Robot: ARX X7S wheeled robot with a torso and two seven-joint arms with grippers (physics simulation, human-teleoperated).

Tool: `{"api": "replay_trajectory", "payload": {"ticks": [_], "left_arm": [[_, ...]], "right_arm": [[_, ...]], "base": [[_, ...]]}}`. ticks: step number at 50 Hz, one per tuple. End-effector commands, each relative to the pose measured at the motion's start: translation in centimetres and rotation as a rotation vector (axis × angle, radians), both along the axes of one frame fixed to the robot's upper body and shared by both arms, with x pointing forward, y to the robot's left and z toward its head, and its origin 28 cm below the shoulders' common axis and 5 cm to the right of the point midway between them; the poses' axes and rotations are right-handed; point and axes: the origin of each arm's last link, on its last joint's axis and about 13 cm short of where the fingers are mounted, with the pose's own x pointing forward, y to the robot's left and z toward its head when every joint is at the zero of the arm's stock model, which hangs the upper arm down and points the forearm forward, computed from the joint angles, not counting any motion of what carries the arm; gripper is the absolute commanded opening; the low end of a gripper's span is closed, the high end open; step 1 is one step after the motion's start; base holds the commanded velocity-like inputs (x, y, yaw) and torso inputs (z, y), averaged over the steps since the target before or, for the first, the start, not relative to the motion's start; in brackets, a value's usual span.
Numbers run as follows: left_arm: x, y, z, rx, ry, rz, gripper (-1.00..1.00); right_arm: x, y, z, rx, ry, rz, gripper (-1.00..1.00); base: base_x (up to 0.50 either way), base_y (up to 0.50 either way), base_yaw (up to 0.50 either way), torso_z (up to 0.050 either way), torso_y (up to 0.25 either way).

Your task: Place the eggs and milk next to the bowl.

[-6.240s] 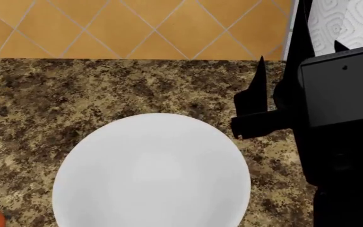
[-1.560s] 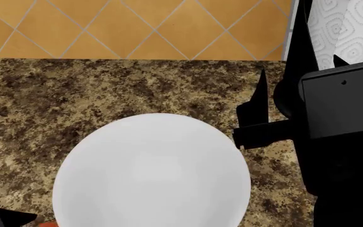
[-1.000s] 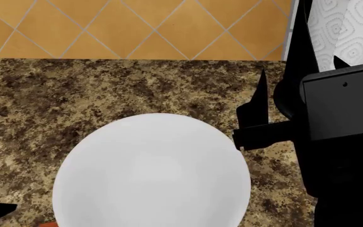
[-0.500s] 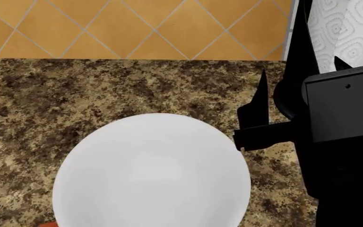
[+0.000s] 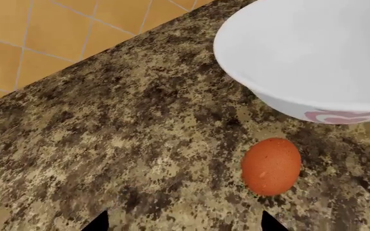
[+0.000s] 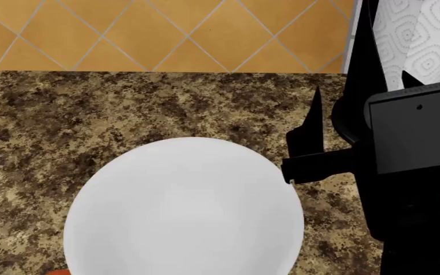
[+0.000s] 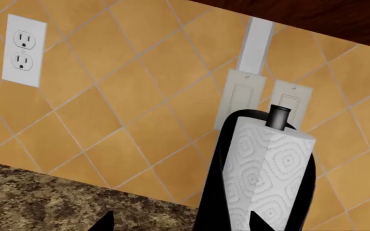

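Left wrist view is showing the orange egg (image 5: 271,166) lying beside the bowl (image 5: 313,53), past spread, empty fingertips (image 5: 98,222) (milk unseen).

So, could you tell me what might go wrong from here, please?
The egg lies loose on the counter right beside the bowl; a nudge from the left gripper could roll it. The right arm hangs close to the bowl's rim and the paper-towel roll, so a swing could knock either.
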Motion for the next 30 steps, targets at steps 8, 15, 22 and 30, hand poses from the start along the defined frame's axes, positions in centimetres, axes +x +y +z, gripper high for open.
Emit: {"api": "replay_trajectory", "payload": {"ticks": [8, 15, 22, 30], "left_arm": [[-1.5, 1.7, 0.1, 0.032, 0.034, 0.175, 1.00], [-1.6, 1.9, 0.0, 0.020, 0.033, 0.225, 1.00], [-1.6, 2.3, -0.4, 0.001, 0.040, 0.276, 1.00], [-2.1, 2.0, -0.4, -0.039, 0.043, 0.346, 1.00]], "right_arm": [[0.2, 0.1, -0.5, 0.010, 0.003, 0.009, 1.00], [0.0, 0.0, -0.4, 0.009, 0.002, 0.006, 1.00], [0.0, -0.1, -0.4, 0.009, 0.002, 0.003, 1.00], [0.2, -0.1, -0.5, 0.011, 0.004, 0.009, 1.00]], "base": [[0.00, 0.00, 0.00, 0.000, 0.000], [0.00, 0.00, 0.00, 0.000, 0.000], [0.00, 0.00, 0.00, 0.000, 0.000], [0.00, 0.00, 0.00, 0.000, 0.000]]}}
